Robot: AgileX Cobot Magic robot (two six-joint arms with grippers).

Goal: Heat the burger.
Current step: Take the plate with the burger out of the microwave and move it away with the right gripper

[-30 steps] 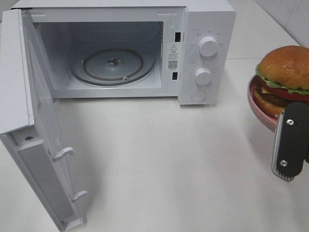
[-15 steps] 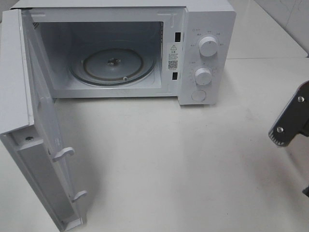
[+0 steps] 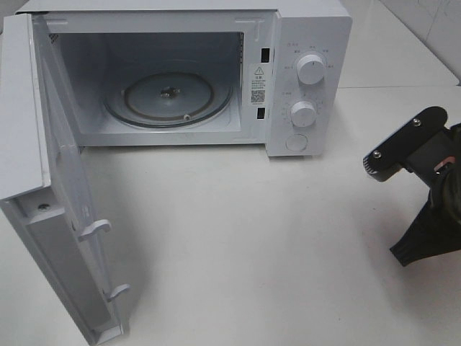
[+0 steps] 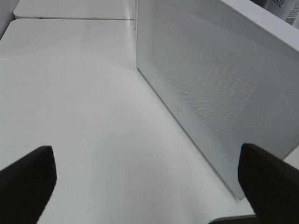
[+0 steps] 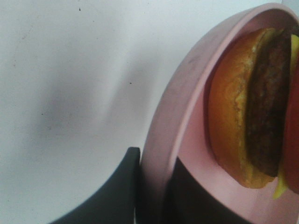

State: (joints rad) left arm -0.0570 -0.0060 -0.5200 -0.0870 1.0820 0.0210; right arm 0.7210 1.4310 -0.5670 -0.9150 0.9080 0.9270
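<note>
The burger [image 5: 247, 107], with a golden-brown bun, dark patty and a bit of yellow cheese, lies on a round pink plate [image 5: 187, 88]. It shows only in the right wrist view. My right gripper [image 5: 154, 186] is shut on the plate's rim, one dark finger on each side. In the exterior high view only part of my right arm [image 3: 418, 144] shows, at the right edge; burger and plate are out of frame there. My left gripper [image 4: 149, 182] stands wide open and empty beside the microwave door [image 4: 210, 84].
The white microwave [image 3: 310, 43] stands at the back with its cavity open and a glass turntable [image 3: 169, 97] inside. Its door [image 3: 65, 216] swings out toward the front left. Two knobs [image 3: 311, 68] are on its right panel. White tabletop [image 3: 252, 238] lies in front.
The burger and plate, visible at the right edge a second ago, have left the exterior high view. The right arm's visible part has turned and shifted leftward. The left gripper stays open.
</note>
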